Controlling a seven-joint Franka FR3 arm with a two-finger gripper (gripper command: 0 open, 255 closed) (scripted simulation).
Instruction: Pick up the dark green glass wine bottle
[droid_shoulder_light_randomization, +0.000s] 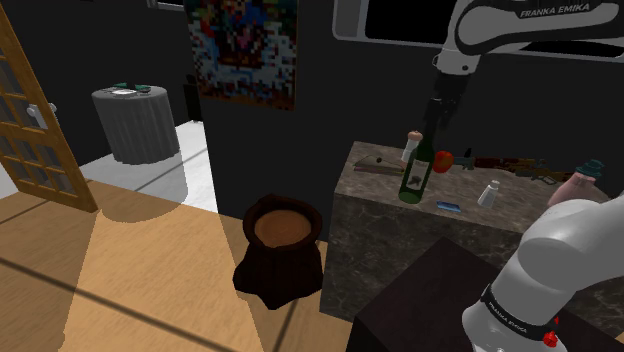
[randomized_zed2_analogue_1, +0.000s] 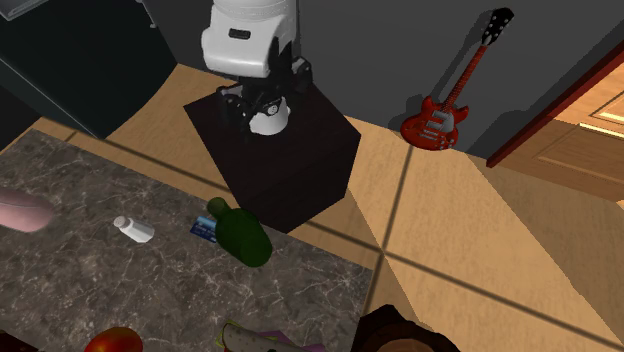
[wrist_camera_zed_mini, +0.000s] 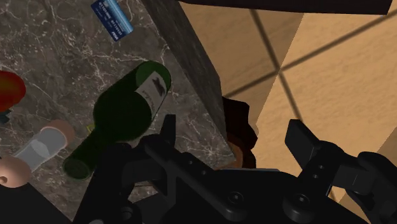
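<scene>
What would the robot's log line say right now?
hand: open | wine bottle: on counter, not held | phase: pre-grasp

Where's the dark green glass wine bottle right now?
In the shoulder view, the dark green glass wine bottle stands near the marbled counter's left end, beside a small blue card.

second exterior view's lower edge cuts off red fruit (randomized_zed2_analogue_1: 112, 342) and dark pot (randomized_zed2_analogue_1: 400, 336).

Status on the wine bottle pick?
Pincer open. Green wine bottle upright near the counter edge, beside the pincer, outside its fingers, not held. Red apple and blue card nearby, not blocking.
</scene>
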